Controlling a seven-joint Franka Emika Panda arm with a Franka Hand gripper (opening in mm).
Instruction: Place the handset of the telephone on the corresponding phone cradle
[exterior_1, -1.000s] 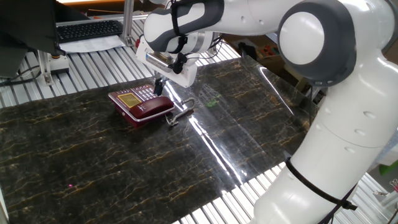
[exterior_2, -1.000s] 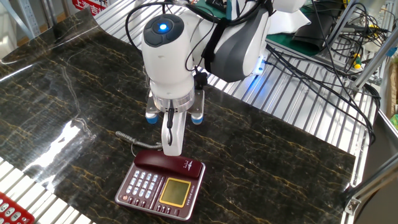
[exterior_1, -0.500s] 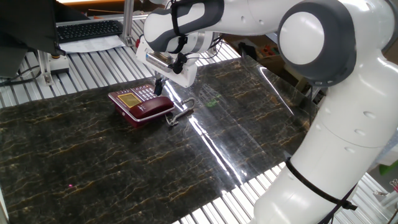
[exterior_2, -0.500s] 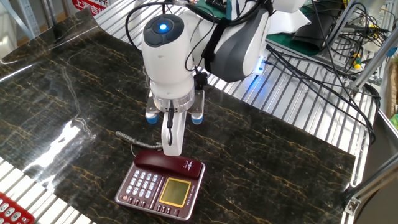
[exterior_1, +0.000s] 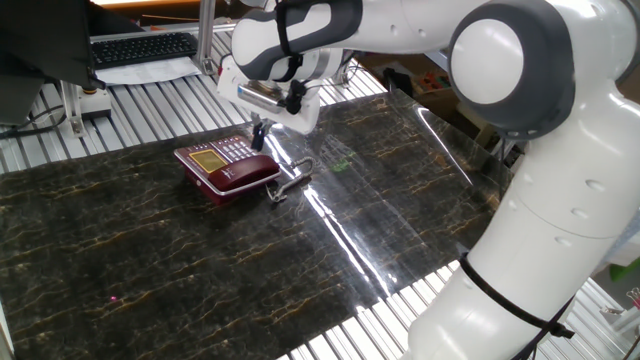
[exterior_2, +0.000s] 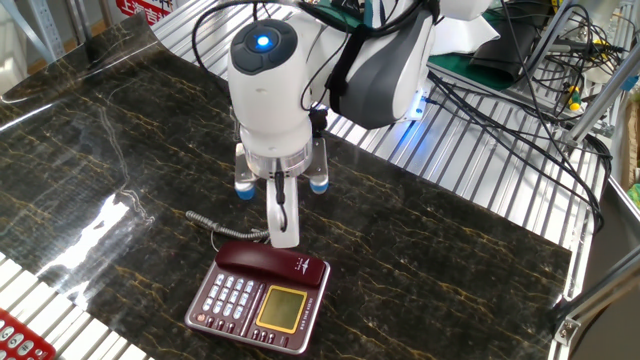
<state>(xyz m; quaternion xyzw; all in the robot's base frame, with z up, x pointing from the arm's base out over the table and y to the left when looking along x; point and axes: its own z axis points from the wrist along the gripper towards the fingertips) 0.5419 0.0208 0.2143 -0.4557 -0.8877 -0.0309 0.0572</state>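
The dark maroon handset lies along the cradle strip of the dark red telephone, beside its yellowish display and pale keys. In the other fixed view the handset sits at the far edge of the telephone. Its coiled cord trails off onto the dark marble table. My gripper points down just above the handset, clear of it. In the other fixed view the gripper hangs over the handset's middle with its fingers lined up one behind the other.
A black keyboard lies on the slatted bench behind the table. Part of a bright red phone shows at the near left corner. Cables run across the slats at the right. A clear plastic sheet covers part of the table.
My gripper has risen a little off the handset. The handset has stayed in place on the telephone.
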